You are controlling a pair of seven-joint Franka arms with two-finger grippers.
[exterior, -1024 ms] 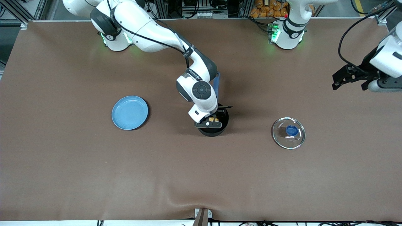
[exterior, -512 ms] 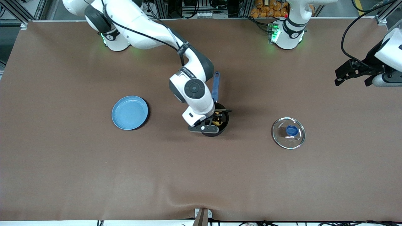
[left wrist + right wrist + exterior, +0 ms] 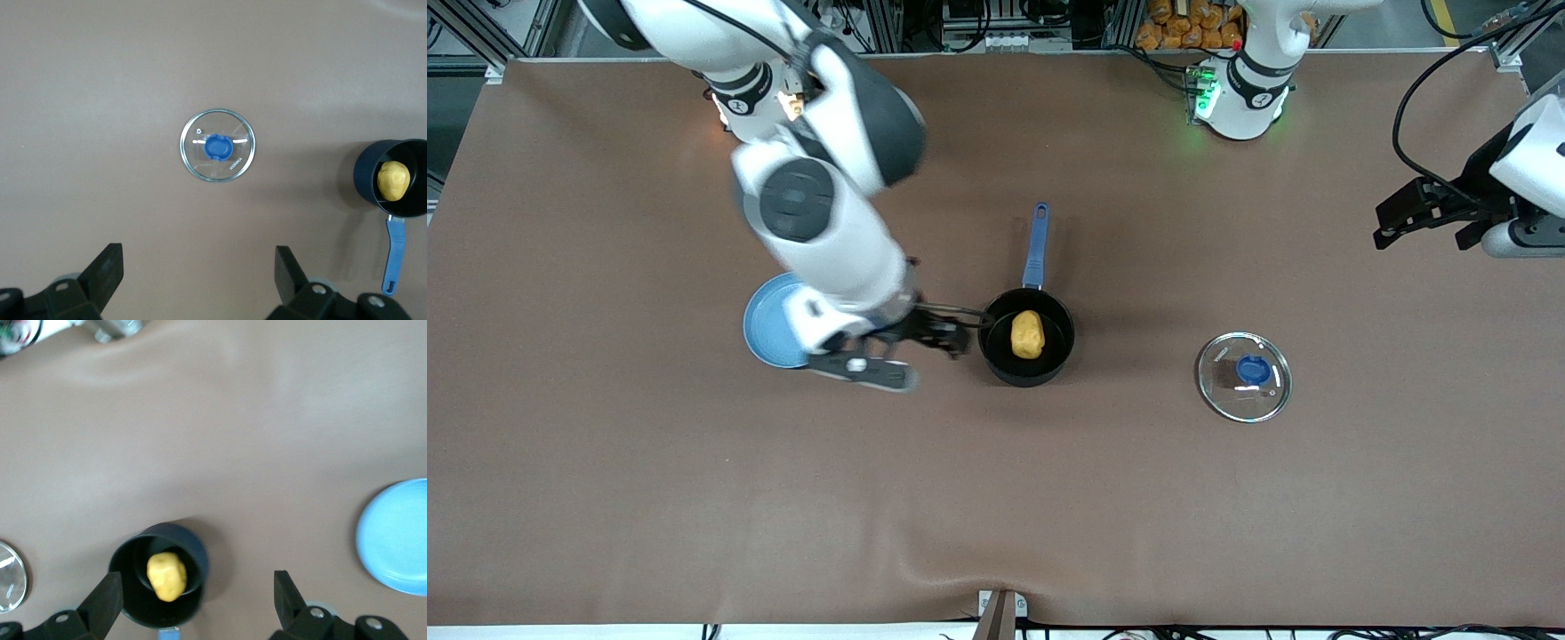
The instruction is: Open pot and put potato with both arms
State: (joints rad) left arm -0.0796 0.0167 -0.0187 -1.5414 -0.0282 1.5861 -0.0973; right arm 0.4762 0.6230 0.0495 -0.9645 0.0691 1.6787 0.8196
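The black pot [image 3: 996,351] with its blue handle [image 3: 1036,244] stands open mid-table. The yellow potato [image 3: 1027,334] lies inside it. The glass lid [image 3: 1244,376] with a blue knob lies flat on the table toward the left arm's end. My right gripper [image 3: 951,336] is open and empty, up in the air between the blue plate and the pot. In the right wrist view [image 3: 198,600] the pot [image 3: 127,587] and potato [image 3: 166,575] show by one finger. My left gripper [image 3: 1383,227] is open and empty, high over the table's end. Its wrist view [image 3: 199,273] shows the lid [image 3: 217,145] and the pot [image 3: 363,175].
A flat blue plate [image 3: 769,324] lies toward the right arm's end, partly covered by the right arm; it also shows in the right wrist view [image 3: 397,537]. The brown table cloth [image 3: 996,498] has a small ridge at the front edge.
My right gripper let go of the potato into the pot, then rose and swung away toward the plate. The left arm hardly moved.
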